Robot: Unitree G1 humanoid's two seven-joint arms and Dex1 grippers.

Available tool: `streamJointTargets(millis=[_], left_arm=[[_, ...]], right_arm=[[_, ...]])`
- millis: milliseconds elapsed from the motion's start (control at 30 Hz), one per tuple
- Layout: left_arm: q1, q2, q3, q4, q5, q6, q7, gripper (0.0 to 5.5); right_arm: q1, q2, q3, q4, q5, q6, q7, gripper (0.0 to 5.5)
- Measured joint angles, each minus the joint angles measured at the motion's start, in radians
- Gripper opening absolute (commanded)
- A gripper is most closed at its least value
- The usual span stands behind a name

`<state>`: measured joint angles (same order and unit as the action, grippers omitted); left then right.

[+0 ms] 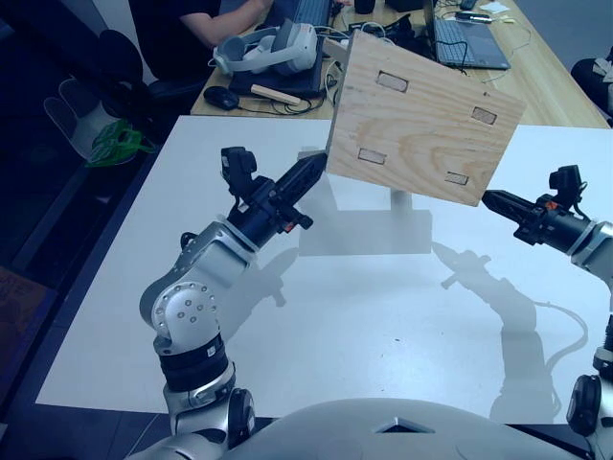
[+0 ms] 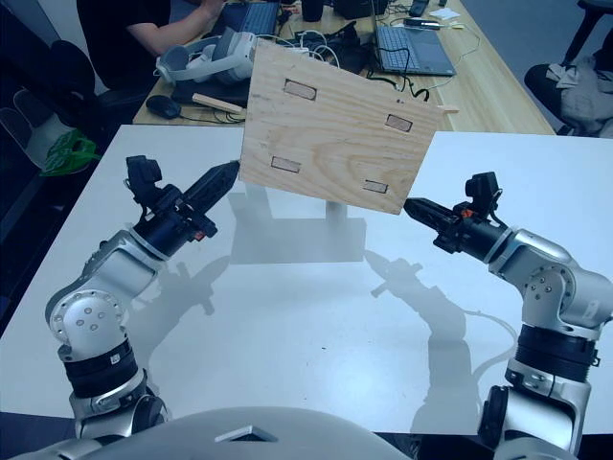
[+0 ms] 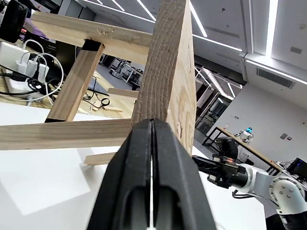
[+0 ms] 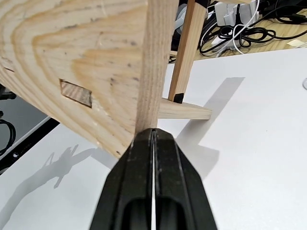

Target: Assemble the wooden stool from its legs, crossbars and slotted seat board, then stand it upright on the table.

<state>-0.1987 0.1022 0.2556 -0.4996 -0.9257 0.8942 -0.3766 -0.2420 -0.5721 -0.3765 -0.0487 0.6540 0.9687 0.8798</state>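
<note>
The assembled stool is held in the air above the white table (image 1: 316, 316), its slotted seat board (image 1: 421, 120) facing me and tilted. The stool's shadow shows below the board's lower edge. My left gripper (image 1: 311, 172) is shut, its tip touching the board's lower left edge. My right gripper (image 1: 493, 201) is shut too, with its tip against the lower right corner. In the left wrist view the shut fingertips (image 3: 152, 123) meet the board's edge, with a leg (image 3: 76, 81) and crossbar (image 3: 62, 134) behind. The right wrist view has the gripper (image 4: 153, 132) on the board's edge (image 4: 156, 57).
Behind the white table stands a wooden desk (image 1: 546, 77) with a headset (image 1: 263, 48), a mouse (image 1: 221, 97), a laptop (image 1: 469, 43) and cables. The white table's left edge drops to dark floor, where a green object (image 1: 115, 142) lies.
</note>
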Motion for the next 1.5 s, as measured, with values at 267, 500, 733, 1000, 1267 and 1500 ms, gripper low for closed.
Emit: streamJointTargets(millis=[267, 500, 733, 1000, 1267, 1500], left_arm=[[-0.017, 0.013, -0.009, -0.007, -0.087, -0.045, 0.019, 0.03], [-0.017, 0.041, -0.036, -0.007, -0.091, -0.073, 0.025, 0.03], [-0.016, 0.059, -0.041, 0.008, -0.091, -0.102, 0.039, 0.03], [-0.016, 0.074, -0.041, 0.019, -0.091, -0.106, 0.051, 0.03], [-0.007, 0.086, -0.043, 0.043, -0.091, -0.121, 0.071, 0.03], [-0.002, 0.091, -0.043, 0.058, -0.090, -0.123, 0.098, 0.03]], right_arm=[[-0.008, 0.025, -0.001, -0.001, 0.030, 0.026, -0.024, 0.00], [-0.020, 0.032, -0.019, -0.001, 0.035, 0.038, -0.045, 0.00], [-0.045, 0.042, -0.042, -0.001, 0.041, 0.038, -0.049, 0.00], [-0.062, 0.045, -0.066, -0.001, 0.066, 0.038, -0.057, 0.00], [-0.089, 0.046, -0.086, -0.001, 0.089, 0.037, -0.062, 0.00], [-0.122, 0.047, -0.109, -0.001, 0.127, 0.018, -0.068, 0.00]])
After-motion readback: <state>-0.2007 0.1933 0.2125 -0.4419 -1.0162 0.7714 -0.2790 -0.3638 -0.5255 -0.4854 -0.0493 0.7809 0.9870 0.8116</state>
